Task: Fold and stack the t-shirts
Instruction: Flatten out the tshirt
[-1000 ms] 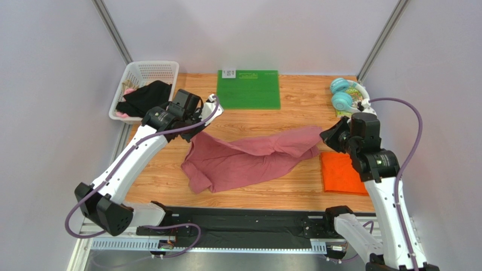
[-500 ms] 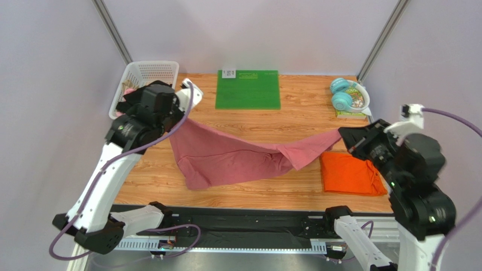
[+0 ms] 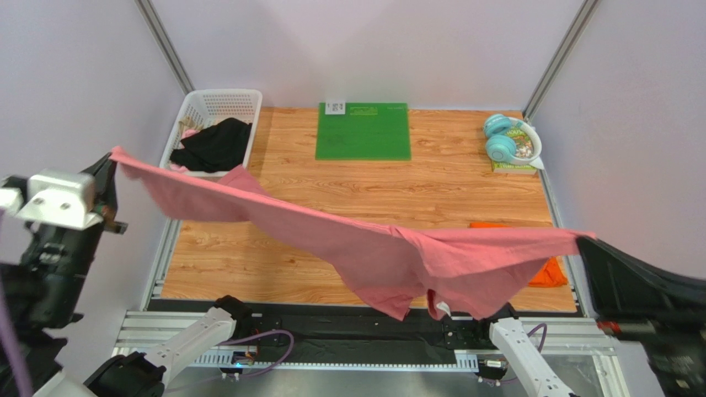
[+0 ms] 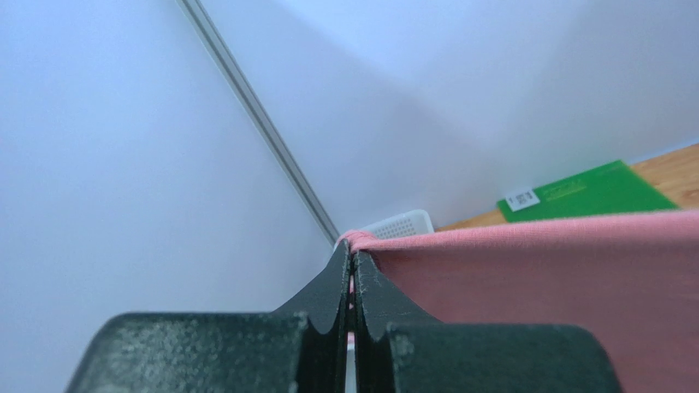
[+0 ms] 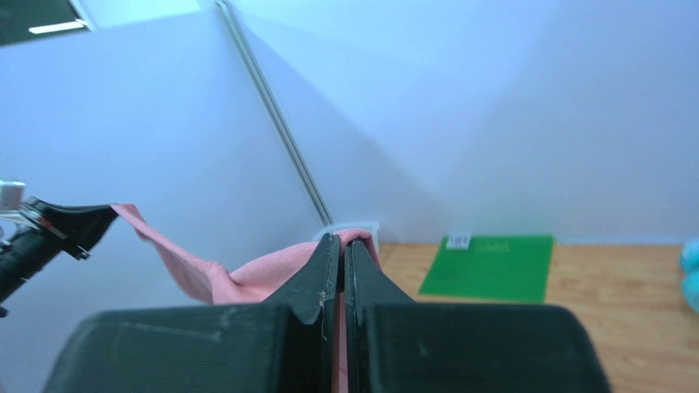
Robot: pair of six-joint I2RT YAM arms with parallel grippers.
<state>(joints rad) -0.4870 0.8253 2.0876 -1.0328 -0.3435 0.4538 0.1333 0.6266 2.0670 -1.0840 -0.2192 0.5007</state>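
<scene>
Worktop spanned by pink t-shirt, taut in mid-air.
Strung from left edge to lower right of frame; orange t-shirt lying at right, partly hidden behind; left hand and right hand clamped on pink ends.

White label on green mat: print illegible.

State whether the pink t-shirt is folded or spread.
Spread: the pink t-shirt hangs stretched in the air between the left pincer and right pincer, each shut on it.
</scene>
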